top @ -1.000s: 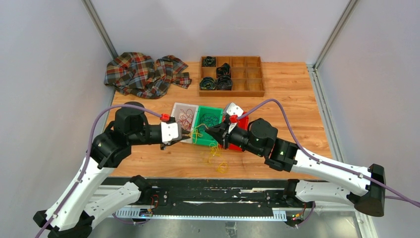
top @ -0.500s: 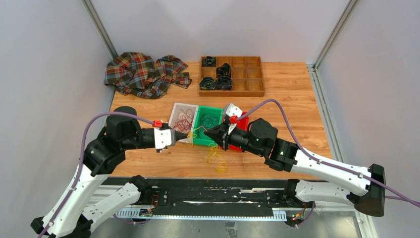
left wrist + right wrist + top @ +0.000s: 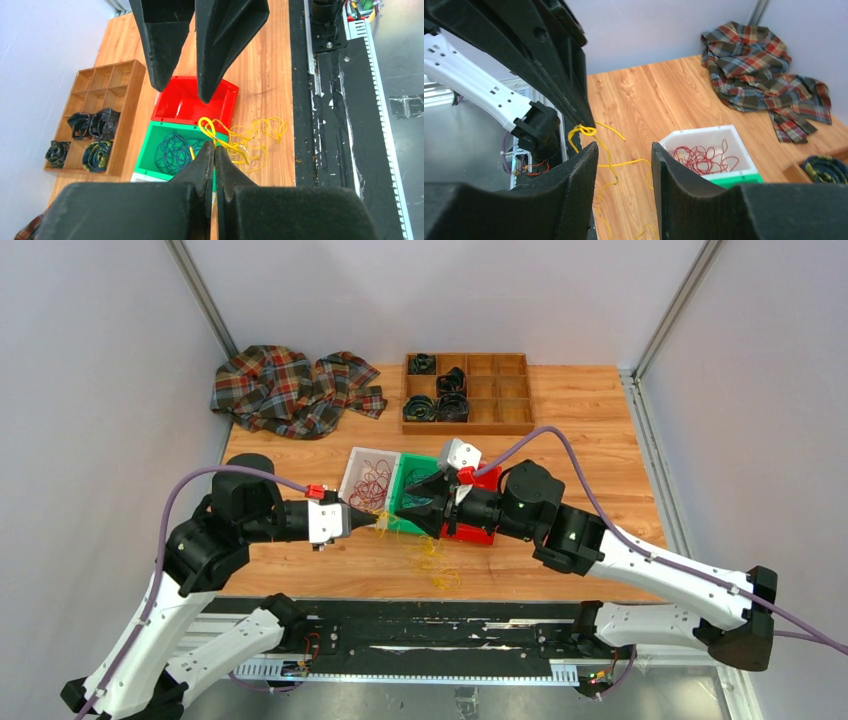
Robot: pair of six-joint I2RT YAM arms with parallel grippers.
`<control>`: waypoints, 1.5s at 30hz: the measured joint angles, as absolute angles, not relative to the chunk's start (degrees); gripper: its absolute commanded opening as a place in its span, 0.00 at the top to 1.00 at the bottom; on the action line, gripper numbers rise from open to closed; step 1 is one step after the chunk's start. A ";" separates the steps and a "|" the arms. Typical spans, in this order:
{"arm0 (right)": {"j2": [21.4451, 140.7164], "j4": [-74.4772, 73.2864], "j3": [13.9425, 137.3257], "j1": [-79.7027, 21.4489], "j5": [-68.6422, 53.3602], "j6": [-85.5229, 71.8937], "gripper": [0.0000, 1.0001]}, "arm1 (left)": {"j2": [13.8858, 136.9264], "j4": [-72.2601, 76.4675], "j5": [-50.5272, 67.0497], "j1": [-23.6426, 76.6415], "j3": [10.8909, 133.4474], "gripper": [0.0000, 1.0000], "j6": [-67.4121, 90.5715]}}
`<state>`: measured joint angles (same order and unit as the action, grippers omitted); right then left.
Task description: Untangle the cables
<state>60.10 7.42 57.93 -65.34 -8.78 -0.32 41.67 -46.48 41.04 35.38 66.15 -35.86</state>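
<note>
Thin yellow cables (image 3: 432,552) lie in a loose tangle on the wood in front of the bins. One knotted yellow strand (image 3: 209,126) is lifted from the tangle, and my left gripper (image 3: 380,521) (image 3: 215,150) is shut on it. That knot (image 3: 585,131) also shows in the right wrist view at the left fingers' tips. My right gripper (image 3: 415,505) (image 3: 624,147) stands open facing the left one, over the green bin (image 3: 420,458), holding nothing. Dark blue cables (image 3: 172,150) fill the green bin. Red cables (image 3: 701,156) lie in the white bin (image 3: 352,468).
A red bin (image 3: 478,533) sits under the right wrist. A wooden compartment tray (image 3: 468,426) with black coiled bands stands at the back. A plaid cloth (image 3: 290,388) lies at the back left. The table's front edge and a black rail run just in front of the yellow tangle.
My left gripper shut on the yellow strand and stayed nearly in place. My right gripper opened, let go of the strand, and shifted up over the green bin.
</note>
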 measured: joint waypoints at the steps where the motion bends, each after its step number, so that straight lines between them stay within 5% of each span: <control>1: 60.80 6.68 59.27 -65.34 -10.15 0.34 0.58 | 41.74 -46.65 41.12 35.38 66.54 1.00 -35.83; 10: 64.51 1.45 61.78 -65.36 -19.09 2.79 0.61 | 41.85 -46.92 41.17 35.38 68.27 1.00 -35.90; 24: 64.40 5.48 58.94 -65.36 -19.86 2.48 0.98 | 42.52 -46.92 42.24 35.38 70.37 0.99 -33.93; 45: 64.99 5.69 62.19 -67.51 -20.36 2.17 0.99 | 43.13 -49.63 43.59 35.38 70.39 0.99 -34.33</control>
<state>64.99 5.69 62.19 -67.51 -20.36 2.17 43.13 -49.63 43.59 35.38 70.39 -34.33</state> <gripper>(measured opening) 0.011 0.014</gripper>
